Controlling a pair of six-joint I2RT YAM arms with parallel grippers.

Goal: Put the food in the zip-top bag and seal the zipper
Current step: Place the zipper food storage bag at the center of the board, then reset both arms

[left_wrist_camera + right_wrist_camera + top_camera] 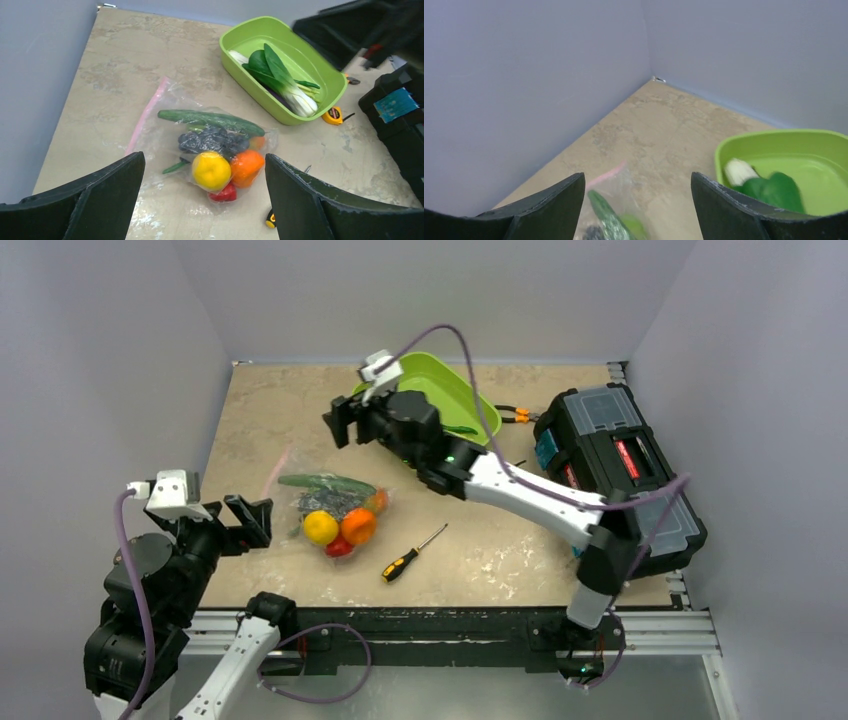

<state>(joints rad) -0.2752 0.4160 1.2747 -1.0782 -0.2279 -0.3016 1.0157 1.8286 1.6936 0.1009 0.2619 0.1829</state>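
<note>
Right of the food (335, 518), blue-labelled toolbox (645, 475)

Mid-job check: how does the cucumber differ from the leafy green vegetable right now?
The cucumber lies inside the clear bag with the other fruits; the leafy vegetable lies in the lime-green tray. The cucumber is a plain dark-green rod; the leafy vegetable has a white stalk and broad leaves. Both are long, green and lying flat.

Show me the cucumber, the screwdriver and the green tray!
cucumber (210, 120): left wrist view, middle of its length.
screwdriver (399, 566): top external view, black-and-yellow handle.
green tray (300, 50): left wrist view, bare inside surface.
</note>
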